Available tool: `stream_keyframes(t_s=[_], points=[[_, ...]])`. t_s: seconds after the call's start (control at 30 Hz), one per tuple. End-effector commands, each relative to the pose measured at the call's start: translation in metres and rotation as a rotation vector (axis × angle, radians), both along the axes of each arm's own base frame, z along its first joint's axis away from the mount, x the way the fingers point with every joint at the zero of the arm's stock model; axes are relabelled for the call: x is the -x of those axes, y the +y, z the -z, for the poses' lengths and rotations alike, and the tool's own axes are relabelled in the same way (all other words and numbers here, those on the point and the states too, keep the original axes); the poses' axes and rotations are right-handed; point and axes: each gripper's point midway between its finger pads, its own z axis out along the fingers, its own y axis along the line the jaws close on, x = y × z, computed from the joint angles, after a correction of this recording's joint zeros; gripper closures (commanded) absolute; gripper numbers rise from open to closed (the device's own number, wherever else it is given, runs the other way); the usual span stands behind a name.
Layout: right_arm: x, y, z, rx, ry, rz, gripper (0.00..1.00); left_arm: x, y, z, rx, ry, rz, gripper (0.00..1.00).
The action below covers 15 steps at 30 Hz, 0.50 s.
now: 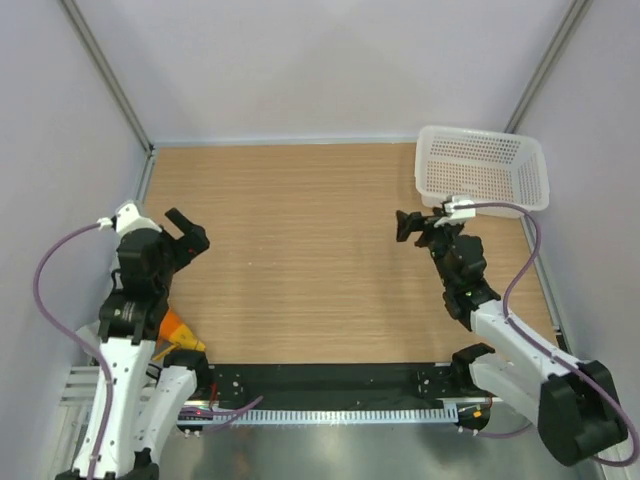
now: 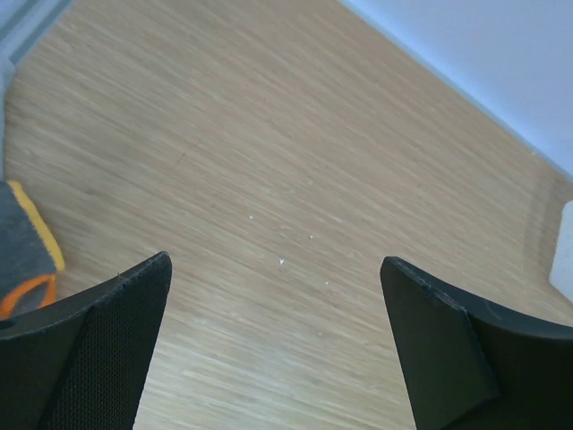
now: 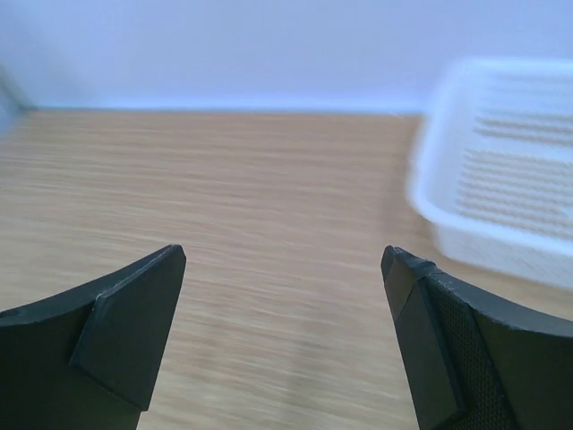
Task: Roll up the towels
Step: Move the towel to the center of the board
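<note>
**Towels untouched, both arms poised over bare wood**

At the far left, a small bright orange towel with a yellowish edge (image 1: 176, 327) lies bunched at the near-left corner of the light-brown wood-grain table (image 1: 300, 270), partly hidden under the left arm. The left wrist view catches its yellow border beside a grey patch (image 2: 18, 240). Whether that patch is the larger light-grey towel I cannot tell, and the overhead view shows no grey cloth out in the open.

The left gripper (image 1: 188, 232) hangs above the table just beyond the orange towel, jaws spread to their full width with nothing between them.

By my reading the task stands at its very start, with no cloth laid flat and none rolled. The next move seems to call for the left arm to swing back toward the near corner and pinch an edge. It would then draw the cloth onto the open middle and flatten it before any rolling begins.

Further right, the right gripper (image 1: 406, 225) is equally wide and empty, raised over the wood well apart from the orange towel.

At the far-right corner sits a white perforated plastic basket (image 1: 480, 172). As far as these views show, it holds nothing.
</note>
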Motion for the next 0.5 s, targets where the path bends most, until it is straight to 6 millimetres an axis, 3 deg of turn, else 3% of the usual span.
stream_keyframes(t_s=[0.0,0.07,0.1,0.13,0.2,0.23,0.27,0.3,0.37,0.4,0.47], points=[[0.028,0.081,-0.077,-0.112,0.000,-0.261,0.00,0.034,0.008,-0.032,-0.041,-0.026,-0.004,0.00],[0.060,0.133,-0.100,-0.107,0.012,-0.461,0.00,0.044,0.001,-0.042,-0.044,-0.041,0.050,0.00],[0.070,0.147,-0.120,-0.170,0.025,-0.522,0.00,0.047,-0.001,-0.043,-0.046,-0.039,0.068,0.00],[0.078,0.159,-0.127,-0.273,0.062,-0.586,0.00,0.050,0.000,-0.043,-0.046,-0.034,0.064,0.00],[0.066,0.155,-0.098,-0.560,0.309,-0.408,0.00,0.063,0.012,-0.040,-0.074,-0.016,0.002,0.00],[0.070,0.165,-0.088,-0.556,0.352,-0.457,0.00,0.068,0.021,-0.039,-0.080,-0.003,-0.047,0.00],[0.066,0.180,-0.067,-0.515,0.410,-0.502,0.00,0.079,0.030,-0.030,-0.095,0.046,-0.101,0.00],[0.064,0.191,-0.058,-0.478,0.473,-0.524,0.03,0.088,0.047,-0.033,-0.118,0.048,-0.198,0.00],[0.054,0.211,-0.027,-0.387,0.623,-0.501,0.13,0.109,0.064,-0.021,-0.141,0.127,-0.306,0.00],[0.065,0.220,-0.009,-0.323,0.699,-0.507,0.17,0.111,0.067,-0.026,-0.135,0.118,-0.335,0.00],[0.062,0.230,-0.003,-0.230,0.701,-0.489,0.17,0.109,0.065,-0.025,-0.137,0.139,-0.320,0.00]])
